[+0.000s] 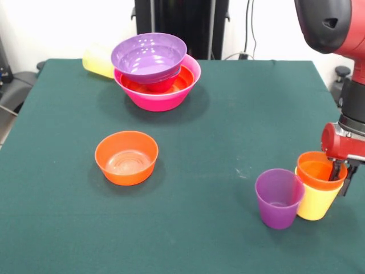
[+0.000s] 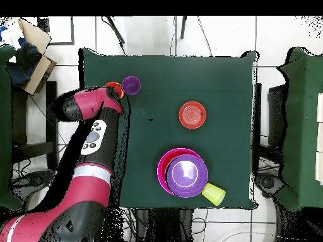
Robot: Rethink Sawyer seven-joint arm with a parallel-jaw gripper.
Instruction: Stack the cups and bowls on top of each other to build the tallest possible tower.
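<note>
The tower is a big pink bowl (image 1: 161, 98) at the far middle, with a wide orange bowl (image 1: 181, 81) inside it and a wide purple bowl (image 1: 149, 56) on top, propped on a small reddish bowl (image 1: 161, 86); it also shows in the overhead view (image 2: 183, 174). An orange cup (image 1: 317, 171) sits nested in a yellow cup (image 1: 312, 204) at the near right. A purple cup (image 1: 279, 197) stands upright next to them. My gripper (image 1: 340, 178) is at the orange cup's right rim. In the overhead view the gripper (image 2: 117, 92) mostly hides that cup.
A small orange bowl (image 1: 126, 157) stands upright alone left of the middle, also seen from overhead (image 2: 192, 115). A second yellow cup (image 1: 99, 61) lies on its side behind the tower's left. The table's right edge (image 1: 336, 123) is close to the gripper.
</note>
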